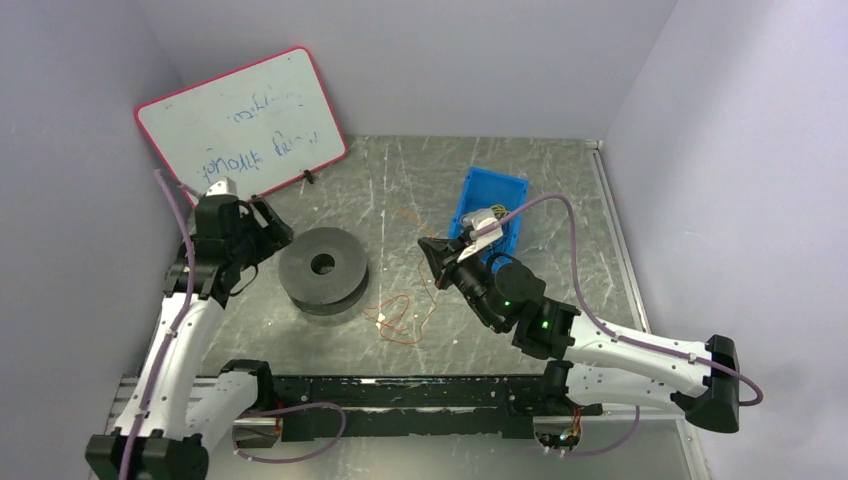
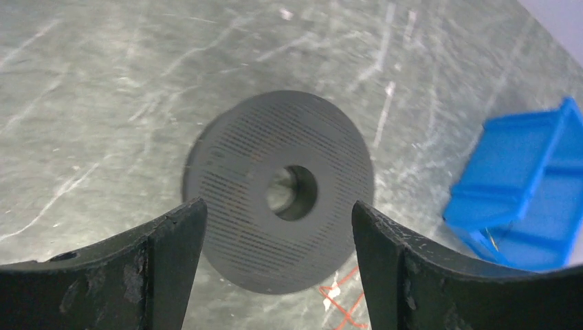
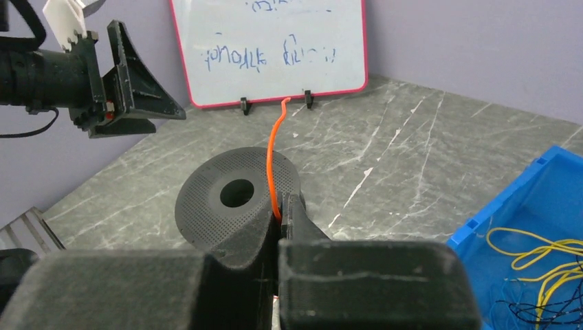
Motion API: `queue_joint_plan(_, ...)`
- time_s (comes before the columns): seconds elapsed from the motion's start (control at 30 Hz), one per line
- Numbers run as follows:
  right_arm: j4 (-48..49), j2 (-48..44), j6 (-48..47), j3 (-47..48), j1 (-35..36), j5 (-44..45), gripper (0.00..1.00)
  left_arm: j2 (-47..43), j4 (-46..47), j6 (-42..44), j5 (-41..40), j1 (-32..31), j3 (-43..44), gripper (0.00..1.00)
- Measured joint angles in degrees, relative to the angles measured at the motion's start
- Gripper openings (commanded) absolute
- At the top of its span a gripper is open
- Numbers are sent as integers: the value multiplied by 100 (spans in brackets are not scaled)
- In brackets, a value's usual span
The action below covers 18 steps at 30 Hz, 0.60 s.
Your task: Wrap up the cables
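The dark grey two-disc spool (image 1: pixel 323 270) lies flat on the table and also shows in the left wrist view (image 2: pixel 234 165) and the right wrist view (image 3: pixel 206 199). My left gripper (image 1: pixel 277 236) is open and empty, just left of the spool, its jaws (image 2: pixel 278 208) apart and framing the disc. My right gripper (image 1: pixel 430 256) is shut on a thin orange-red cable (image 3: pixel 271 158), whose free end stands up above the fingertips (image 3: pixel 280 217). The rest of that cable lies in loops (image 1: pixel 398 316) on the table right of the spool. Yellow cables (image 3: pixel 540 258) lie in the blue bin.
A blue bin (image 1: pixel 492 210) stands behind the right gripper and also shows in the left wrist view (image 2: pixel 522 185). A red-framed whiteboard (image 1: pixel 240 120) leans at the back left. Purple walls close in the left, back and right. A black rail (image 1: pixel 400 392) runs along the near edge.
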Motion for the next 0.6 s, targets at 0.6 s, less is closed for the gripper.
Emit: queue_joint_plan(0.6, -4, -59, -170, -179, -4, -186, 0, 1252, 857, 476, 3383, 3161, -1274, 94)
